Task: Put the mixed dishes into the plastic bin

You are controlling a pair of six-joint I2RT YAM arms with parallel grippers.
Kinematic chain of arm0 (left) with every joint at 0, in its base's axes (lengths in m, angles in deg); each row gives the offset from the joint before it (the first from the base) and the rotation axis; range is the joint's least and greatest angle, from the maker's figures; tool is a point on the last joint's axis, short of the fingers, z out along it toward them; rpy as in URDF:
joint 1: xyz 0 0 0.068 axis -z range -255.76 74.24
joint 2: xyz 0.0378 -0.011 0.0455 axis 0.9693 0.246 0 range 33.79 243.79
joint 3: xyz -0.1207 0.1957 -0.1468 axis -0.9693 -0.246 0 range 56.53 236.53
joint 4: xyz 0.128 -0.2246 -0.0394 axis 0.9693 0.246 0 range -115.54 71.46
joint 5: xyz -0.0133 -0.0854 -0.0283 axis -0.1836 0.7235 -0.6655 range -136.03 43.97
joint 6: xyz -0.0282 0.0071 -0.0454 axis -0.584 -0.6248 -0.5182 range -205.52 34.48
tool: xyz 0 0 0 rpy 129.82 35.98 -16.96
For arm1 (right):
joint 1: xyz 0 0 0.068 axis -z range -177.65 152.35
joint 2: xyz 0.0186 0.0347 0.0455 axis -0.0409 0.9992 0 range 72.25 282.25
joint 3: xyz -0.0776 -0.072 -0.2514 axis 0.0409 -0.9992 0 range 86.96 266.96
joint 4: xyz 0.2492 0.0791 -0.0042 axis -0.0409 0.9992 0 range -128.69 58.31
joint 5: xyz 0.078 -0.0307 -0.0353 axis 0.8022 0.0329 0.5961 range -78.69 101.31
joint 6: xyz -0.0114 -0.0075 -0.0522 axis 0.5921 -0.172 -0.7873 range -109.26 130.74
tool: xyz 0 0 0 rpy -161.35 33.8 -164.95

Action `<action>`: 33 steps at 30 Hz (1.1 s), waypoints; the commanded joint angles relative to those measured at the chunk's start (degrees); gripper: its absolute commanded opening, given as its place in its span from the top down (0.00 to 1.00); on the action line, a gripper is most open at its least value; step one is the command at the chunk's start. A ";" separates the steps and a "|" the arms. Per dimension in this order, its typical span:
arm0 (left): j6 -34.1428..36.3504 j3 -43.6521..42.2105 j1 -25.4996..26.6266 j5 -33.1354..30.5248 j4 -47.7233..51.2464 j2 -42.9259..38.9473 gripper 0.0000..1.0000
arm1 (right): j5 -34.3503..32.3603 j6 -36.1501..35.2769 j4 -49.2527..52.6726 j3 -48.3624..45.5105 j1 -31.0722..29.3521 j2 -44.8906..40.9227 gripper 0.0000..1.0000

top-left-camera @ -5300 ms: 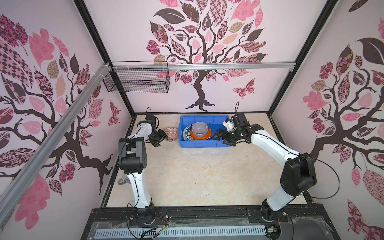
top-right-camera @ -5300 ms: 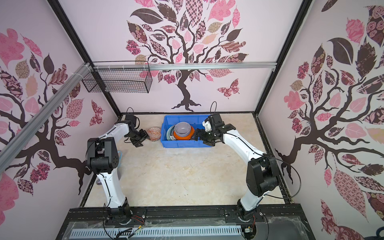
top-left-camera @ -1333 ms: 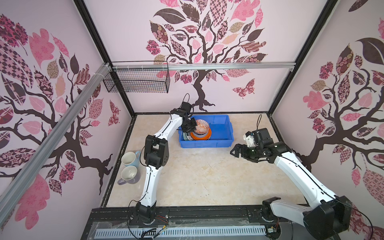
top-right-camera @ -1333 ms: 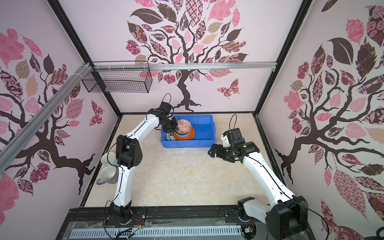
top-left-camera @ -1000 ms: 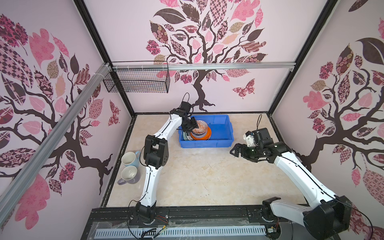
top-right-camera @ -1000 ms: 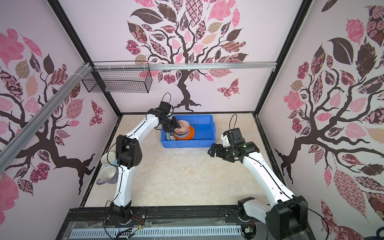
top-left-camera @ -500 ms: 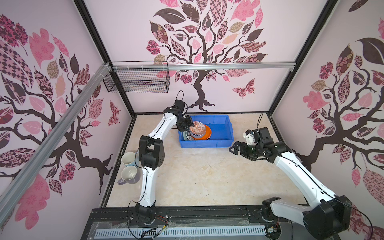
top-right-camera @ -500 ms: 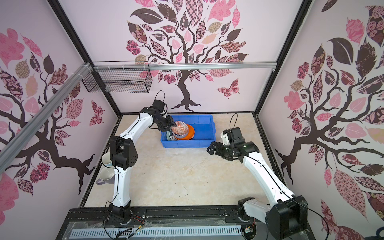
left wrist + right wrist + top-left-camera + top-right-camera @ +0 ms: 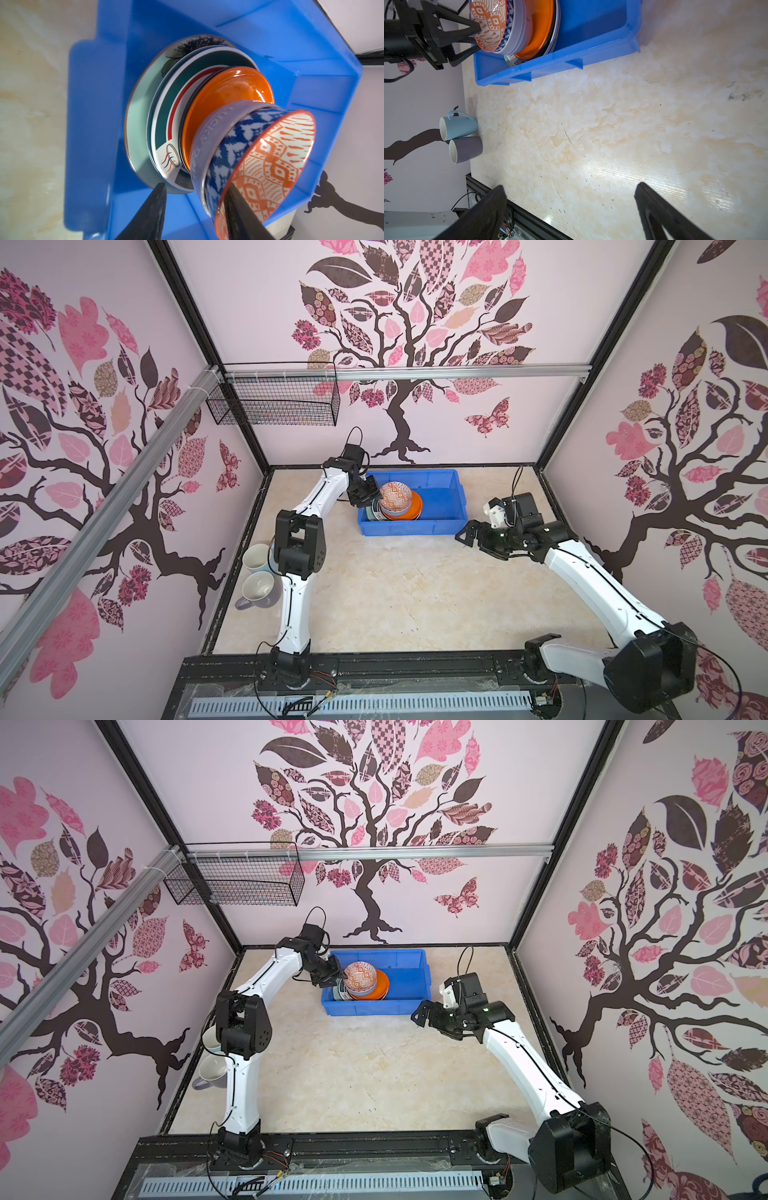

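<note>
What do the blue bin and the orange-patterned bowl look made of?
Blue bin: moulded plastic, likely; uniform colour, dull sheen, thin walls with moulded ribs under the rim.
Orange-patterned bowl: probably glazed ceramic; glossy highlights on the painted pattern, thick rounded rim. Melamine cannot be ruled out.

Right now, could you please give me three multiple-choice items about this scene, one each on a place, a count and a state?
1. Where do the blue mug and the purple mug stand relative to the blue bin?
A) inside it
B) balanced on its rim
C) on the table, outside it

2. How many dishes form the dish stack in the bin?
A) five
B) three
C) seven

3. How is the right gripper?
A) shut on a mug
B) open, holding nothing
C) shut on the bin's rim

1 C: both stand at the table's left edge.
2 A: the left wrist view shows three plates and two bowls.
3 B: its jaws stand wide apart over bare table.
</note>
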State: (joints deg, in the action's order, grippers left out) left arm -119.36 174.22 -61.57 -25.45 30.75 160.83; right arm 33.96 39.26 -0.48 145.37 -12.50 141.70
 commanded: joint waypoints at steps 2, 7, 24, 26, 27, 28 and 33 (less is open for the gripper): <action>1.19 -1.89 -1.38 1.26 0.05 -6.03 0.44 | 0.46 0.09 -0.42 0.80 0.35 1.63 0.00; 1.28 -6.06 -3.32 3.65 -2.01 -13.73 0.30 | -0.21 -0.54 -0.29 1.66 0.33 2.09 0.01; 6.29 -40.47 -4.62 -1.41 -0.55 -44.13 0.18 | -4.02 0.37 7.43 -6.16 0.33 -12.43 0.00; 5.32 -44.92 -4.62 -1.85 -0.74 -48.95 0.18 | -3.74 1.07 8.76 -8.53 0.35 -16.02 0.00; 4.93 -46.92 -4.60 -2.17 -0.31 -51.46 0.18 | -3.30 1.44 9.42 -9.71 0.32 -17.98 0.00; 4.60 -48.57 -4.60 -2.54 0.47 -53.83 0.18 | -2.99 1.99 10.08 -10.80 0.33 -19.97 0.00; 4.54 -54.70 -4.52 -6.24 6.87 -66.14 0.17 | -2.50 3.75 13.04 -15.49 0.26 -28.36 0.00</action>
State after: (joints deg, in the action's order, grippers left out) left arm -114.64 122.88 -66.29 -28.54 33.59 98.96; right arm 31.08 41.57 8.85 131.06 -12.48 116.39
